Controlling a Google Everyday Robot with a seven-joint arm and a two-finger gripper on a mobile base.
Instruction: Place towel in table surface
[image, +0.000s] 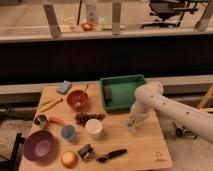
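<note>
Gripper (134, 123) low over table (120, 145), just below green tray (122, 91); towel (131, 125) apparently clamped in fingers. Placement step; next: release, lift clear.

Pale planked bamboo-wood table surface (115, 142) looks matt; the smooth white plastic-looking gripper (133, 124) hangs just above it, near the glossy green plastic tray (121, 80)

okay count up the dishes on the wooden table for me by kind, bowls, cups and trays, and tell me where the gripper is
Bowls: 2, a red bowl and a purple bowl.
Cups: 2, a white cup and a blue cup.
Trays: 1, the green tray.
Total: 5.
The gripper is low over the table surface, below the tray.
</note>
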